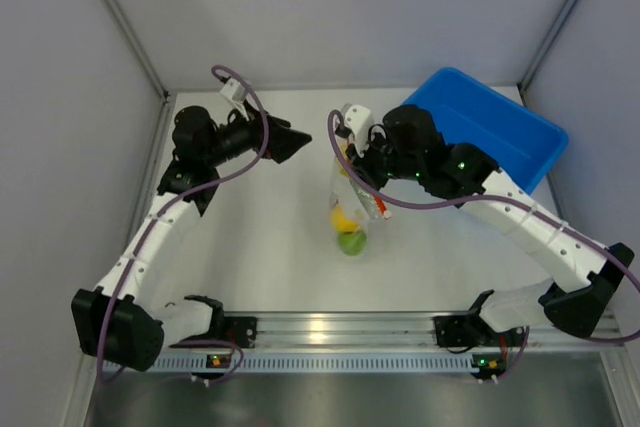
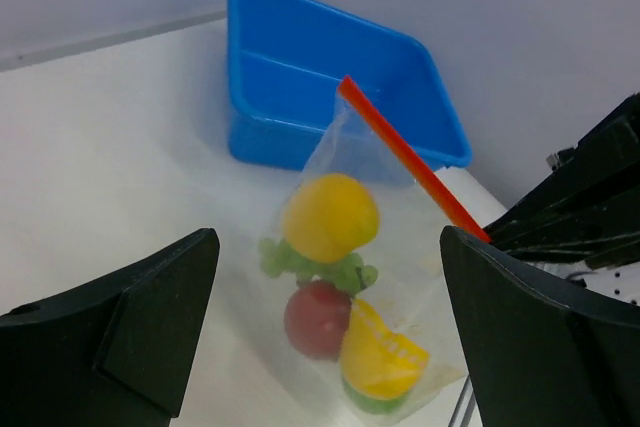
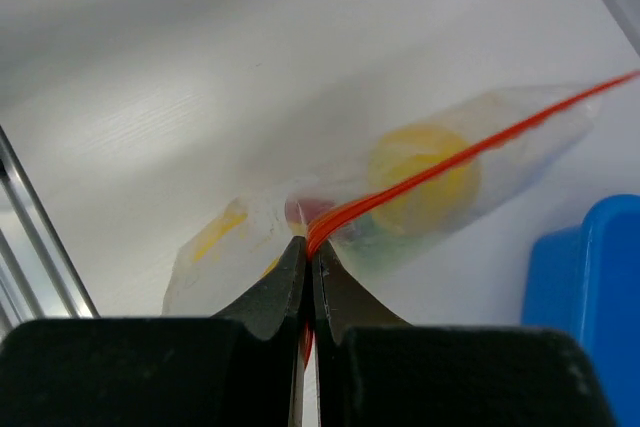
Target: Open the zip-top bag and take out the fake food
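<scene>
Beside the blue bin (image 2: 280,137): zip-top bag (image 2: 415,267), sealed.
Right claw (image 3: 308,247) pinches both zip lips (image 3: 480,152), left claw (image 2: 328,247) spread; seal likely stays locked.

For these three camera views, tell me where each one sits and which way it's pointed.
Top external: fixed above and behind the arm bases, looking down on the table; both arms show whole, the right gripper holding the zip-top bag.
Left wrist: on the left arm, faces across the table toward the bag and the blue bin; the left fingers, open, frame the view.
Right wrist: looks along the right fingers, shut on the bag's orange-red zip strip.
All three share bag and bin.
</scene>
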Available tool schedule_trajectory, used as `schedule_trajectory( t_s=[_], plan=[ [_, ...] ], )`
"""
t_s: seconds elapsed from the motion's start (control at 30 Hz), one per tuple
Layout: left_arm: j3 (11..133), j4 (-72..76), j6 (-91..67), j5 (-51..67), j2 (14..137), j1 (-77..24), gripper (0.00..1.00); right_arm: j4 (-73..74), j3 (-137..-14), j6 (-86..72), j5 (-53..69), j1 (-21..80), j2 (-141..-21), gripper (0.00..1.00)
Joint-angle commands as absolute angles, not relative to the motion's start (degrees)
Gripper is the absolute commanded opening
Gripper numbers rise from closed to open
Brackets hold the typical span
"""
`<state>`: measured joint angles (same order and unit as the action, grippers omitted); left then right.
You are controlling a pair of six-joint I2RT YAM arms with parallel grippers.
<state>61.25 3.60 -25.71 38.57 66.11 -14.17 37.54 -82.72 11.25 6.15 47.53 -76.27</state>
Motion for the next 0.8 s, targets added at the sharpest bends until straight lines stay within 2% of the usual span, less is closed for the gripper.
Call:
schedule_trajectory(
  t_s=[0.0, 0.17, 0.3, 0.4, 0.57, 0.77],
  plan=[
    [61.4, 19.5, -20.1, 50.1, 66.7, -16.2, 0.98, 47.0, -89.0, 17.0, 10.3, 48.6, -75.9, 0.00],
    [61.7, 19.5, -11.5, 56.5, 66.4, -19.7, 0.98, 52.6, -90.9, 19.4, 15.5, 49.2, -75.2, 0.00],
    [59.0, 19.5, -2.7, 51.2, 63.9, -25.2, 0.98, 55.5, -93.2, 19.9, 16.7, 50.4, -76.1, 0.00],
    [58.0, 19.6, 2.6, 55.4, 63.8, -26.6, 0.98, 58.1, -95.9, 20.3, 16.1, 51.3, -77.4, 0.00],
    [60.0, 19.5, 0.3, 69.6, 68.9, -26.8, 0.98, 59.1, -97.8, 20.7, 14.9, 53.4, -78.4, 0.00],
    [62.2, 19.7, -4.9, 72.5, 74.9, -27.8, 0.98, 60.5, -98.9, 21.4, 14.6, 54.5, -79.2, 0.00]
  ],
)
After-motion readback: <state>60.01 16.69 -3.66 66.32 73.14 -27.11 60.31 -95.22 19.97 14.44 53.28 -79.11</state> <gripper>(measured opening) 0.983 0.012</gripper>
